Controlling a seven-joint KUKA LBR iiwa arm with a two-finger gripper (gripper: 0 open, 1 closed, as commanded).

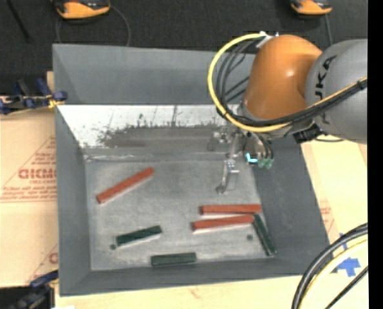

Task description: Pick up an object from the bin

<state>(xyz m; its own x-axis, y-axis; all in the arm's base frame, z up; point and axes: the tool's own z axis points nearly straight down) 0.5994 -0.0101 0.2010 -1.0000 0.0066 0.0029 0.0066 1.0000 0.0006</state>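
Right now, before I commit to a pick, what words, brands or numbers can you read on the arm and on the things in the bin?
"UKA": dark letters on the grey arm link, beside the orange dome cover; any letter before them is hidden.
Red flat sticks: no text.
Dark green flat sticks: no text.
Grey metal bin: no text, only scuffs.
End effector: nothing readable.

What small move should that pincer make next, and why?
Probably a short shift toward the picture's bottom edge: the pincer hangs over bare bin floor, and the nearest thing, a red bar, lies flat just that way.
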